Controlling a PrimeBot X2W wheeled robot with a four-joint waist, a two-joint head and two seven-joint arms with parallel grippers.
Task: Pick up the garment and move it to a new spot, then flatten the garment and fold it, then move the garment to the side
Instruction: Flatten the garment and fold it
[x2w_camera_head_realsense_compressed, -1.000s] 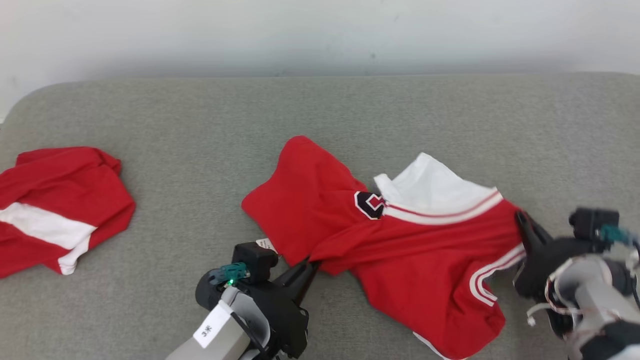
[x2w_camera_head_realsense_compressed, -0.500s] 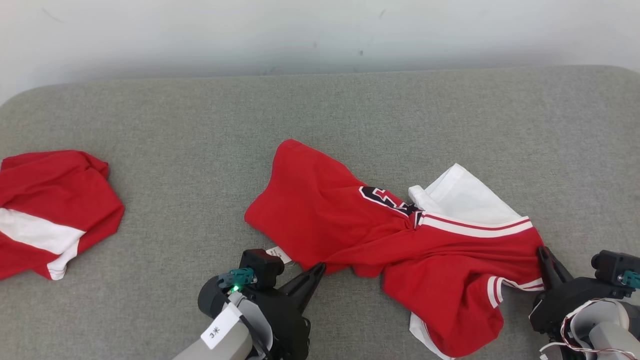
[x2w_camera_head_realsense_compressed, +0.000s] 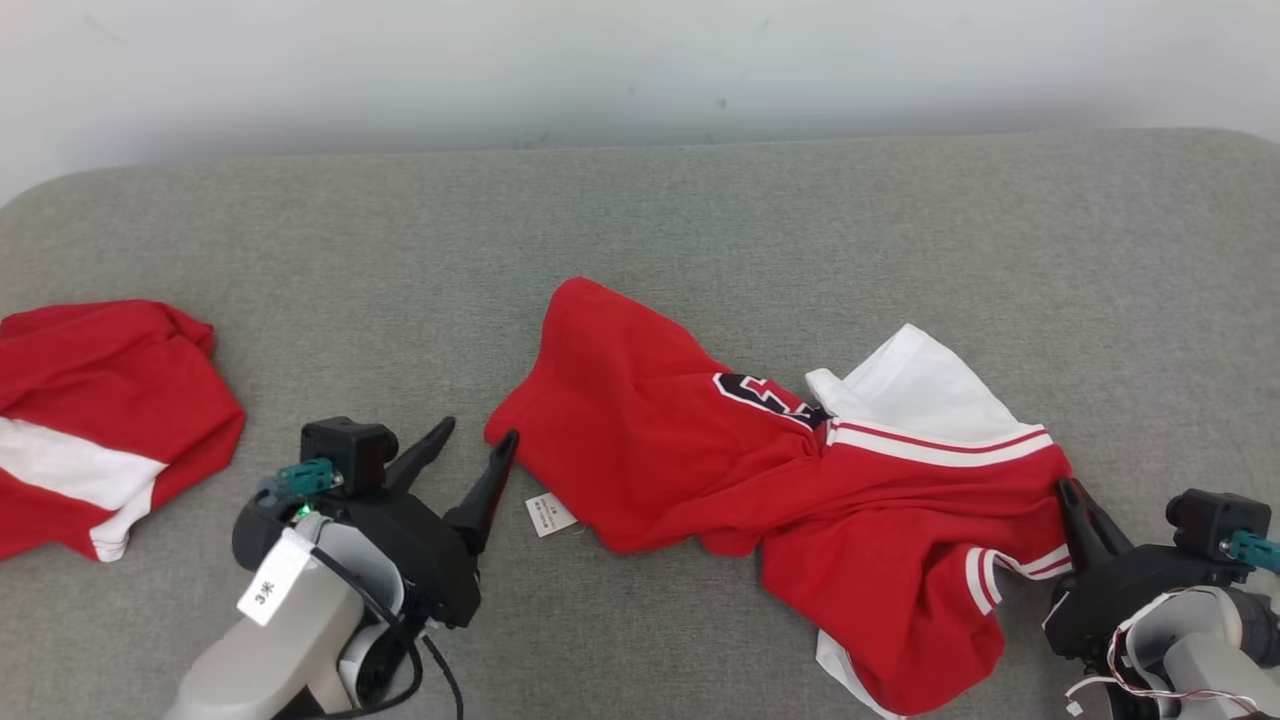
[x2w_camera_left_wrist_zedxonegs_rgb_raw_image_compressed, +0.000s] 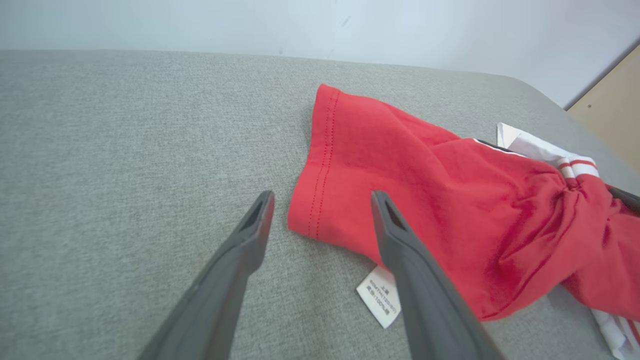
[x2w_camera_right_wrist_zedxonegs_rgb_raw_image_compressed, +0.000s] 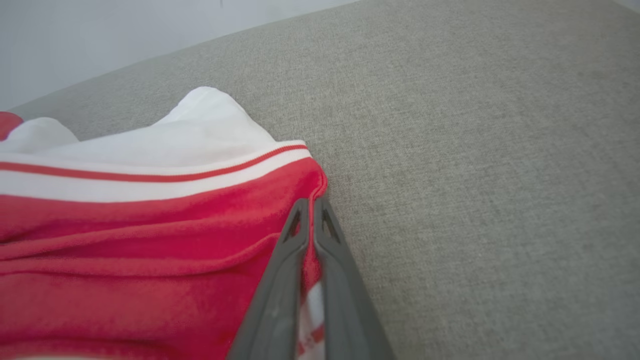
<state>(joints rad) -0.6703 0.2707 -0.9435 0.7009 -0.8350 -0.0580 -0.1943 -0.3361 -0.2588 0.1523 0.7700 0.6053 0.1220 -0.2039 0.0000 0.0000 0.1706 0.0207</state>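
Now the garment (x2w_camera_head_realsense_compressed: 650, 430) lies crumpled mid-sofa (x2w_camera_head_realsense_compressed: 300, 250), red with a white panel. The right end effector (x2w_camera_head_realsense_compressed: 1066, 488) is clamped on its right edge, and that grip wants to be kept firm. The left end effector (x2w_camera_head_realsense_compressed: 478, 430), fingers apart and empty, sits just beside the left hem. It would do best to pinch the hem corner and draw it outward, low, so the cloth flattens.

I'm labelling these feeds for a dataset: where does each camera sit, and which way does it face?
Head view: on the robot's head, looking forward and down at the grey cushion; left gripper lower left, right gripper lower right.
Left wrist view: on the left wrist, looking along its open fingers at the garment's hem and label.
Right wrist view: on the right wrist, looking along fingers shut on the garment's edge.
Shared: all three show the garment.
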